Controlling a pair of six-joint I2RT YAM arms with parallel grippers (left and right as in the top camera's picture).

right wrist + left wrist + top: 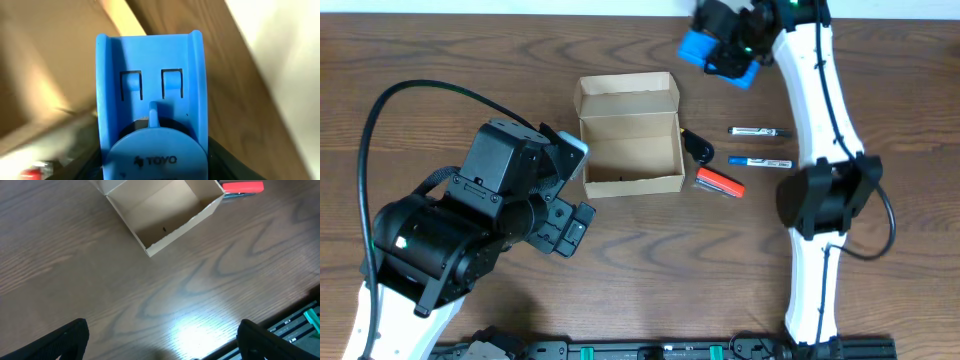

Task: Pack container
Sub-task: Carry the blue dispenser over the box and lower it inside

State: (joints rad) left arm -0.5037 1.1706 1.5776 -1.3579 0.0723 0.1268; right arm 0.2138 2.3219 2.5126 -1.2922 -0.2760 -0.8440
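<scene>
The right gripper (pixel 725 50) pinches a blue TOYO-marked piece (pixel 150 95) beyond the open container (pixel 630 135) — its lid flap folded back. The left gripper (pixel 162 340) hovers near it, jaws spread wide.

The container (pixel 630 135) sits mid-table, its flap lid on the far side. Just beside its right wall lies a small object (pixel 696 146), with a stapler (pixel 720 183) in front of that. Further right lie two markers — the far marker (pixel 760 131) and the near marker (pixel 760 161) — parallel and apart. The left gripper (pixel 162 340) hangs before the container's front-left corner. The right gripper (pixel 725 52) holds a plastic case (pixel 150 100) behind the container and to its right.
</scene>
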